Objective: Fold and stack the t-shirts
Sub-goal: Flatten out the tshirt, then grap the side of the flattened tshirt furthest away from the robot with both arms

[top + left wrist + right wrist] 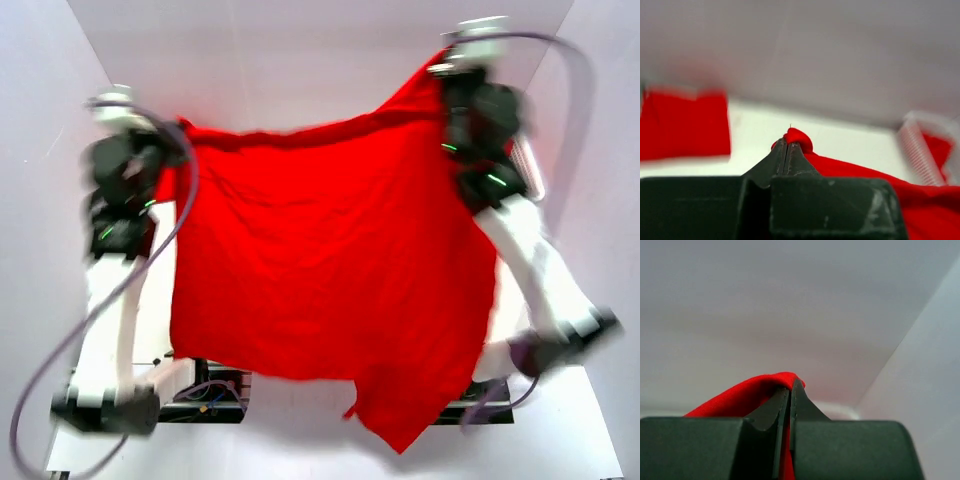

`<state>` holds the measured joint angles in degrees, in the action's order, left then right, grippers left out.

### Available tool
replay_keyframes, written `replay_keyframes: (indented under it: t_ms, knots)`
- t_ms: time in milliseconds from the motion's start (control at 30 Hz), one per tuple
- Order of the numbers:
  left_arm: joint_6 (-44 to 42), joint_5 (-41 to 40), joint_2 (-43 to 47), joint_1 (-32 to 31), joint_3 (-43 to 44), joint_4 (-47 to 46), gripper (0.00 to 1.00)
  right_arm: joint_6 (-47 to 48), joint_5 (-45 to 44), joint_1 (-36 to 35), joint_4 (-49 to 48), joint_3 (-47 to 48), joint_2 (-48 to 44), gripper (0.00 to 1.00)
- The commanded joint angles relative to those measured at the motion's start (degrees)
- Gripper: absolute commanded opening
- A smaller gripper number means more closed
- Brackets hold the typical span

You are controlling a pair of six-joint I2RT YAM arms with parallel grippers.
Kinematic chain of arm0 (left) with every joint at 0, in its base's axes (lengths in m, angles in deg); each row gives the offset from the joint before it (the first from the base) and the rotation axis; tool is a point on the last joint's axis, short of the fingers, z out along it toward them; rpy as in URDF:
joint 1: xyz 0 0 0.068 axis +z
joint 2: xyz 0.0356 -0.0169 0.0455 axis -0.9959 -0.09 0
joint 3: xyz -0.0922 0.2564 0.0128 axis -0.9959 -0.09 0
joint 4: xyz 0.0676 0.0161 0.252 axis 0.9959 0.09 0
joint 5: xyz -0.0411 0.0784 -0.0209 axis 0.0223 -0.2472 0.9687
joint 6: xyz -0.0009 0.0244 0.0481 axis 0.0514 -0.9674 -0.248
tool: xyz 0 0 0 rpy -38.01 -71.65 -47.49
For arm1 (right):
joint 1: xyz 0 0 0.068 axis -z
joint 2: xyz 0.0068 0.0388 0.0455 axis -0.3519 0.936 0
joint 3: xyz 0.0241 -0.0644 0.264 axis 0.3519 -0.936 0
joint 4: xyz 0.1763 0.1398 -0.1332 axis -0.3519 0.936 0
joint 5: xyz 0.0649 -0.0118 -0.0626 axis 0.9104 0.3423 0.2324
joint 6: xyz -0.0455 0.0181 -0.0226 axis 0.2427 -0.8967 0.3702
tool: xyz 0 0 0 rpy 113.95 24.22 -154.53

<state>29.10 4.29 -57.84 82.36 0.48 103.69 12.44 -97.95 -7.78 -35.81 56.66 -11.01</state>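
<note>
One bright red t-shirt [330, 270] is held up in the air, stretched wide between my two arms and hanging toward the near edge. My left gripper [180, 128] is shut on its upper left corner; in the left wrist view a bunch of red cloth [799, 136] pokes out past the left gripper's [788, 142] closed tips. My right gripper [440, 68] is shut on the upper right corner, higher and farther back. In the right wrist view the cloth [740, 395] drapes over the right gripper's [791, 387] closed tips. A folded red t-shirt [685, 122] lies on the table.
A white lattice basket [918, 150] stands at the right of the left wrist view with more red cloth [940, 147] inside it. White walls [590, 150] close in the table on both sides and at the back. The hanging shirt hides most of the tabletop from above.
</note>
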Motion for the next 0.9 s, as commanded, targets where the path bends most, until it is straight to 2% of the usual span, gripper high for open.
replay_keyframes:
  t_ms: [0,133,167,200,233,267,300,367,433,500,600,733,867]
  knots:
    - [2.3,-4.4,-8.4,-0.2,-9.4,-3.9,0.00,-3.0,-4.4,5.2,-4.7,-3.2,7.9,0.00]
    - [4.3,-3.9,-20.7,-0.2,-14.5,-11.5,0.00,-10.1,-0.9,9.3,-3.6,-4.0,21.3,0.00]
    - [4.3,-3.0,-29.2,-0.2,-13.1,-13.1,0.00,-11.1,0.6,9.8,-2.9,-3.6,23.5,0.00]
    - [4.3,-2.0,-33.9,-0.2,-8.9,-13.1,0.00,-12.0,3.4,11.2,-1.1,-1.8,30.2,0.00]
    - [4.3,-1.1,-43.4,-0.2,-5.7,-11.7,0.00,-12.6,3.9,11.5,-0.4,0.6,35.0,0.00]
    - [4.8,-0.1,-43.5,-0.2,-2.1,-10.3,0.00,-12.9,4.8,11.9,2.0,0.6,35.0,0.00]
    - [4.9,2.0,-52.8,-0.2,1.8,-8.8,0.00,-13.2,6.4,12.3,3.4,6.8,42.6,0.00]
    - [4.9,3.5,-60.8,-0.2,12.5,-6.5,0.00,-13.8,7.6,13.0,8.5,15.2,49.1,0.00]
    - [5.5,6.0,-69.1,-0.2,20.1,-5.4,0.00,-13.7,9.7,13.4,9.6,18.3,55.7,0.00]
    - [6.3,6.5,-72.3,-0.2,23.3,-6.1,0.00,-14.1,11.2,14.1,11.6,22.9,57.8,0.00]
    - [6.9,6.5,-75.4,-0.2,26.3,-8.6,0.00,-13.8,16.1,14.8,10.7,21.9,59.3,0.00]
    - [7.4,6.5,-77.7,-0.2,32.6,-8.0,0.00,-14.8,16.7,15.6,10.8,21.8,58.9,0.00]
    - [8.0,7.3,-77.6,-0.2,34.3,-7.4,0.00,-16.0,16.7,16.7,11.5,19.4,55.4,0.00]
